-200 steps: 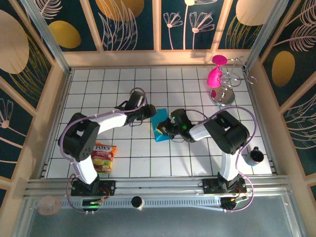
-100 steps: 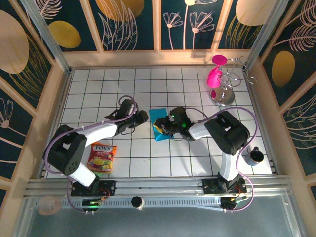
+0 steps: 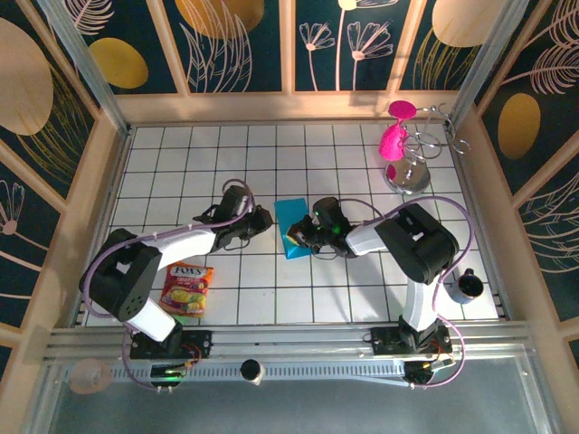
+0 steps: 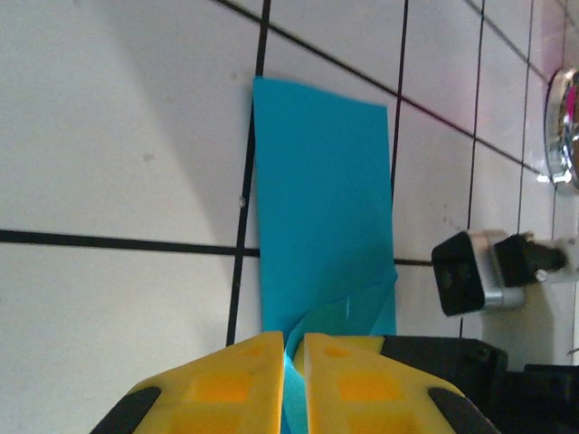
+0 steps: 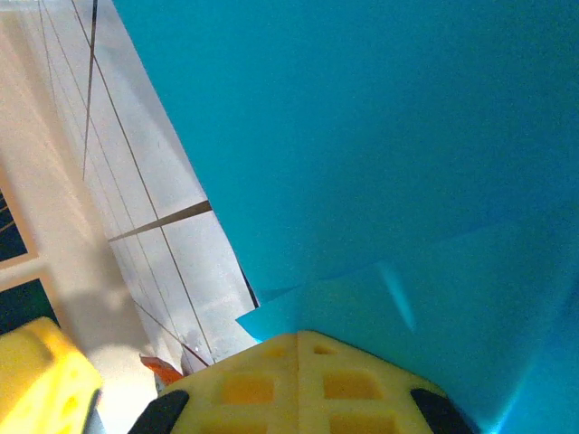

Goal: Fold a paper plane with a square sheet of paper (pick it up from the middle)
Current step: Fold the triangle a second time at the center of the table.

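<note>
The square sheet of paper [image 3: 294,215] is turquoise and lies folded into a narrow strip on the white tiles between the two arms. In the left wrist view the sheet [image 4: 321,181] has a near corner curled up. My left gripper [image 4: 291,362] is closing on that raised flap, with a blue sliver between its yellow fingers. From above, the left gripper [image 3: 268,217] sits at the sheet's left edge. My right gripper [image 3: 291,238] is at the near left corner. In the right wrist view the right gripper [image 5: 298,348] is shut, its tips against the sheet [image 5: 362,136]. Whether paper lies between them is hidden.
A red-and-yellow snack packet [image 3: 188,287] lies near the left arm's base. Pink goblets [image 3: 395,140] hang on a chrome rack [image 3: 409,177] at the back right. A black cup [image 3: 469,286] stands at the right edge. Wooden walls ring the tiled floor.
The left arm's gripper has shifted slightly nearer, closing on the sheet's raised flap. The right arm stays at the near corner.
</note>
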You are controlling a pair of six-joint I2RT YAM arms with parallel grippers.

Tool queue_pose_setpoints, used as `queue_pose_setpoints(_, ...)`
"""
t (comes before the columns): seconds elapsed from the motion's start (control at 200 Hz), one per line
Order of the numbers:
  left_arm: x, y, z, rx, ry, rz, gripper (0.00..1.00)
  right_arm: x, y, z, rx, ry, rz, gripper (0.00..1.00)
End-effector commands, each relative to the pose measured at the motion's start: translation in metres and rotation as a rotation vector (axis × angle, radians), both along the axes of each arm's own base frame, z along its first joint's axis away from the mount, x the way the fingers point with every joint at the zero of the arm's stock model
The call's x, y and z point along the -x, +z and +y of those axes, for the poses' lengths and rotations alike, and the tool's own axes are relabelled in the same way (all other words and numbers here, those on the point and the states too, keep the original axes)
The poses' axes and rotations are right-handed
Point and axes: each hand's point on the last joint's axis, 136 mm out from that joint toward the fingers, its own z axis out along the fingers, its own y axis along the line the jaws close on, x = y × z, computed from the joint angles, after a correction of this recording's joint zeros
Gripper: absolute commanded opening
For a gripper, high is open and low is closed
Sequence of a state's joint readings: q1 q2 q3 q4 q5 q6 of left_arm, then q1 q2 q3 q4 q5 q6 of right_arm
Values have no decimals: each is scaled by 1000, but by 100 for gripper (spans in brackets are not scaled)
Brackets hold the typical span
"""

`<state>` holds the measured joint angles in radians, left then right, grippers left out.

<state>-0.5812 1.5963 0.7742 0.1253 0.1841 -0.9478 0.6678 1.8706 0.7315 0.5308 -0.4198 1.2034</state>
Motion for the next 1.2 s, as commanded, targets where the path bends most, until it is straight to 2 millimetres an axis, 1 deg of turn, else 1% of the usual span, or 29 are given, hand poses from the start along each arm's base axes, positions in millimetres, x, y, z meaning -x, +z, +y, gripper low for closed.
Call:
queue_pose_setpoints(0.0,2,-1,-22,33,-75,5,8,12,-22,-12,88,-11,69,0)
queue_pose_setpoints(0.16,5,-9,-35,33,-120,25,0,11,-22,-11,86,-11,73,0)
queue_pose_setpoints(0.205,5,-11,-36,33,-126,30,0,11,-21,-11,85,-12,73,0)
queue_pose_setpoints(0.27,5,-8,-40,42,-140,27,0,11,-22,-11,86,-12,75,0)
queue_pose_setpoints(0.285,6,-16,-40,32,-142,44,0,11,-21,-11,85,-13,74,0)
queue_pose_setpoints(0.295,6,-18,-40,29,-146,48,0,11,-22,-11,85,-13,75,0)
queue_pose_setpoints(0.37,7,-22,-43,28,-157,60,0,11,-22,-11,85,-13,78,0)
queue_pose_setpoints(0.541,7,-37,-40,-16,-148,97,0,13,-23,-12,83,-14,82,0)
queue_pose_setpoints(0.691,8,-44,-40,-30,-149,116,0,13,-23,-12,80,-13,85,0)
queue_pose_setpoints(0.891,11,-57,-32,-80,-140,145,0,13,-20,-10,65,-11,78,0)
queue_pose_setpoints(1.006,13,-66,-29,-108,-139,166,0,12,-12,-7,45,-6,64,0)
queue_pose_setpoints(1.106,12,-69,-25,-136,-131,171,0,9,-1,-4,21,2,37,0)
queue_pose_setpoints(1.196,12,-73,-20,-171,-125,177,0,4,17,0,-15,16,-5,0)
